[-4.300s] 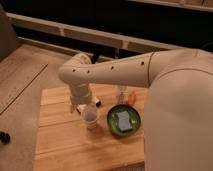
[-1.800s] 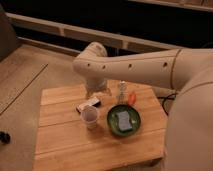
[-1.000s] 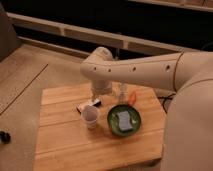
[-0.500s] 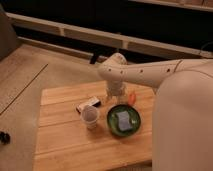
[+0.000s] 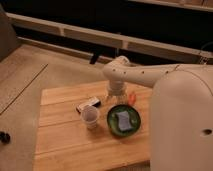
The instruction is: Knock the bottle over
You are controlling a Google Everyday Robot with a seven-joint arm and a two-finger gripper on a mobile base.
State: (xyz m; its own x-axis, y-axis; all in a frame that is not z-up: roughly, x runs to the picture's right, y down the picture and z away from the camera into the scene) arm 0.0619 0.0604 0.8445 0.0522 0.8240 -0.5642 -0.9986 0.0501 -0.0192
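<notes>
My gripper [image 5: 115,96] hangs down from the white arm [image 5: 150,75] at the back middle of the wooden table [image 5: 65,145], just behind the green bowl [image 5: 111,124]. The clear bottle stood at this spot in the earlier frames. It is now partly hidden behind the gripper, so I cannot tell whether it stands or lies. The wider whitish cup [image 5: 90,116] stands upright to the gripper's front left, apart from it.
The green bowl holds a grey-blue sponge [image 5: 122,120]. A small dark and white packet [image 5: 88,105] lies behind the cup. An orange item [image 5: 131,98] sits right of the gripper. My white body [image 5: 185,125] fills the right side. The floor lies to the left.
The arm has swung right across the table, from above the packet and cup to the bottle's spot behind the bowl. The bottle showed earlier and is now partly covered.
</notes>
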